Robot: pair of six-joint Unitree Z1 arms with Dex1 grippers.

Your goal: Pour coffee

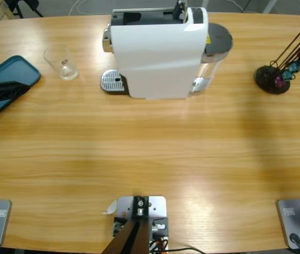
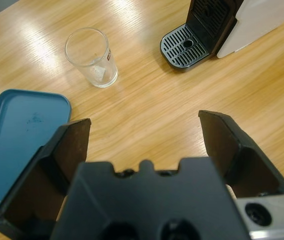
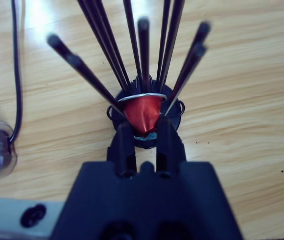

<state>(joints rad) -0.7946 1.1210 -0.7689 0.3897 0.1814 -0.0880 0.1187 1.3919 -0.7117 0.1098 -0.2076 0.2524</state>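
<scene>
From above I see the coffee machine (image 1: 157, 53) at the desk's (image 1: 150, 153) far middle, its drip tray (image 1: 112, 82) facing a glass (image 1: 61, 63). A blue tray (image 1: 4, 84) lies at the left edge and a black capsule rack (image 1: 272, 79) at the right.

My left fingers (image 2: 144, 132) stand wide apart, holding nothing, above bare desk near the tray.

My right fingers (image 3: 144, 137) are pinched on a red capsule (image 3: 143, 112) at the rack.
</scene>
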